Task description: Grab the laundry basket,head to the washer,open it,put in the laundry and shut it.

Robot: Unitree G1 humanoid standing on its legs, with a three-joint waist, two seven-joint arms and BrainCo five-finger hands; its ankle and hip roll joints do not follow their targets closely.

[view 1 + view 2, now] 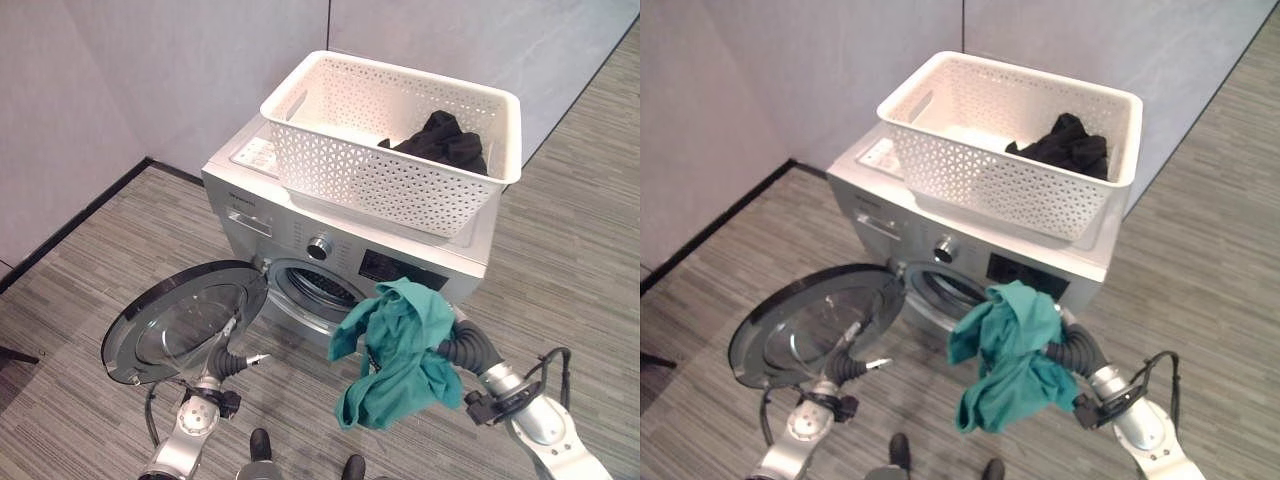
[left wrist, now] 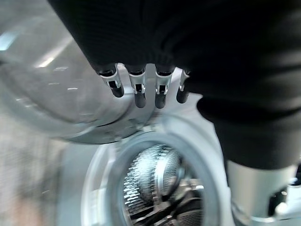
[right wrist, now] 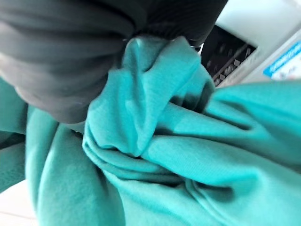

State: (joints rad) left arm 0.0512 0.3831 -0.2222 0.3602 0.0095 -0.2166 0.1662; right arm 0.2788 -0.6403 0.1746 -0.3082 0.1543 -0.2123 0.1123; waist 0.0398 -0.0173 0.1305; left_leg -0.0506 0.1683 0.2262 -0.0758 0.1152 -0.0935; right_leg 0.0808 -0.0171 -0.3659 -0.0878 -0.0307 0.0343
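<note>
Teal garment point(image 1: 395, 350) hangs before open washer point(image 1: 330, 235)

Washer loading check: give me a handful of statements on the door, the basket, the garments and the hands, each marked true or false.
1. The washer door is open. True.
2. The white basket sits on the floor. False: it rests on top of the washer.
3. The right hand holds a teal garment. True.
4. The basket is empty. False: a black garment lies in it.
5. The teal garment is already in the drum. False: it hangs in front of the washer.
6. The left hand grips cloth. False: its fingers are straight, by the door.
</note>
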